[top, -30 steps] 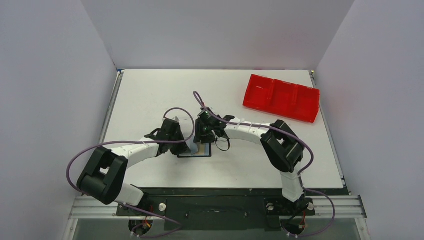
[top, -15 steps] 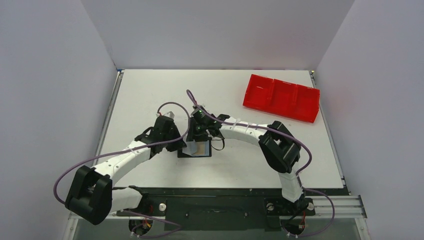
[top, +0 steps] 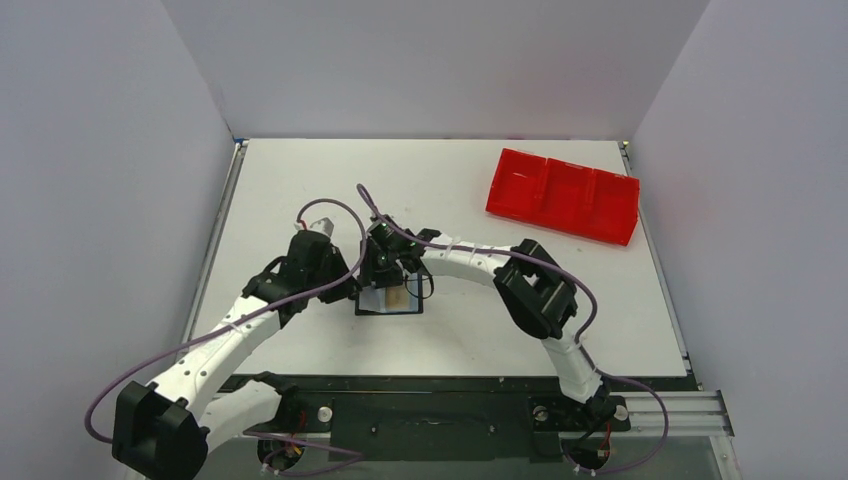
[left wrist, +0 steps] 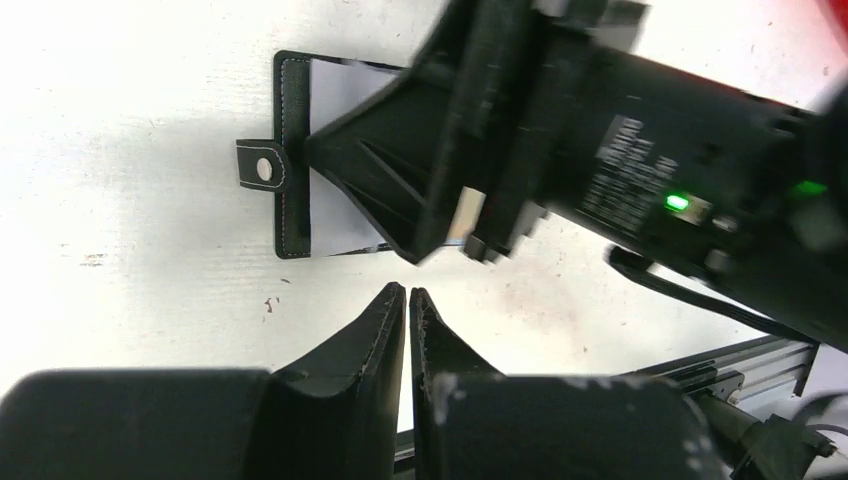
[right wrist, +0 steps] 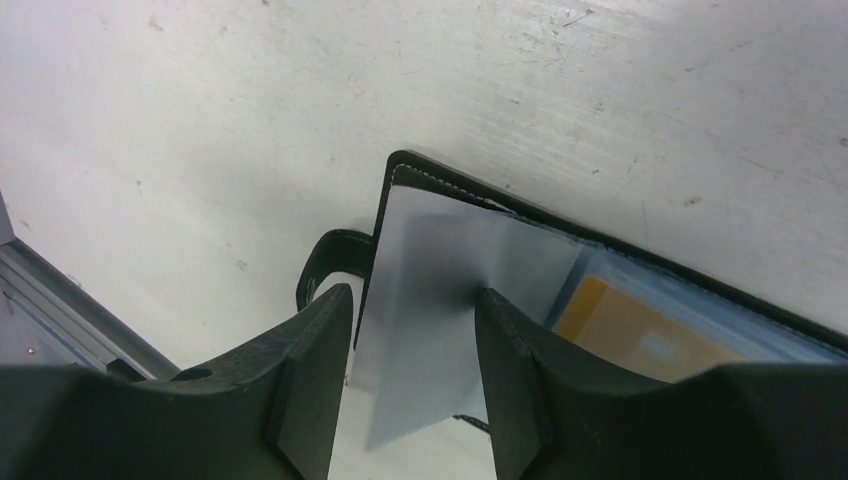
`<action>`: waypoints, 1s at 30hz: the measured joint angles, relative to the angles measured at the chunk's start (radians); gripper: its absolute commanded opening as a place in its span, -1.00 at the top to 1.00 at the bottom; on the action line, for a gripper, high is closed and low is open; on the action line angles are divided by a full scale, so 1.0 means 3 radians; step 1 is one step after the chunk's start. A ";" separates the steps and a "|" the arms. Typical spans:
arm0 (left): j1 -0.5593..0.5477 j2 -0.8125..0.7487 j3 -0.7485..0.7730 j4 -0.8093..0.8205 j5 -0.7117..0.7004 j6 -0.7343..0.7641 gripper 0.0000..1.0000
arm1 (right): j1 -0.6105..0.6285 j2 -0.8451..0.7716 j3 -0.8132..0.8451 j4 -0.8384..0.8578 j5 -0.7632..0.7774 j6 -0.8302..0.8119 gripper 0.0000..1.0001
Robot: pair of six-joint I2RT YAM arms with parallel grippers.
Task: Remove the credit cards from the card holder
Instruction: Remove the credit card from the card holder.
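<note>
- Viewing from above, I find the card holder (top: pixel 391 300) lying open and flat on the table (top: pixel 300 180), near the front edge and between the two arms.
- Left hand (left wrist: pixel 407 292): fingers pressed together with nothing between them. The tips are raised well above the table, near the holder, with a strip of bare table between.
- Right hand (right wrist: pixel 412 293): fingers partly apart, low over the holder's corner. A clear, empty sleeve lies beneath the gap, one edge running along the black border. I cannot tell whether either finger touches it.
- A gold card (right wrist: pixel 625 325) sits under a clear sleeve beside the empty one.
- The red tray (top: pixel 563 195) stands at the far right corner, well apart, with open white surface between it and the holder.
</note>
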 measured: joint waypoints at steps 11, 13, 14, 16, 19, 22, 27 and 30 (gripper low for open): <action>0.0034 -0.0083 0.0070 -0.0170 0.0056 0.0053 0.90 | 0.0027 0.0214 0.0209 0.0011 -0.0100 0.0090 -0.29; 0.0038 -0.0047 0.0070 -0.0168 0.0081 0.0057 0.90 | 0.0036 0.0214 0.0209 0.0020 -0.0098 0.0098 -0.30; 0.0042 -0.0018 0.0070 -0.0163 0.0103 0.0058 0.90 | 0.0036 0.0212 0.0207 0.0022 -0.0095 0.0102 -0.30; 0.0043 0.0067 0.0070 -0.0139 0.0161 0.0060 0.90 | 0.0023 0.0187 0.0159 0.0056 -0.0088 0.0116 -0.30; 0.0043 0.0200 0.0070 -0.0067 0.0239 0.0058 0.90 | -0.0011 0.0076 -0.0013 0.0122 -0.0078 0.0151 -0.30; 0.0043 0.0331 0.0076 0.0008 0.0319 0.0050 0.90 | -0.0086 -0.0047 -0.0182 0.0136 -0.0065 0.0182 -0.31; 0.0043 0.0601 0.0131 0.0235 0.0423 0.0014 0.90 | -0.0230 -0.0168 -0.0268 0.0184 -0.0065 0.0239 -0.31; 0.0045 0.0764 0.0172 0.0351 0.0481 -0.0006 0.90 | -0.0312 -0.0211 -0.0322 0.0257 -0.0067 0.0273 -0.31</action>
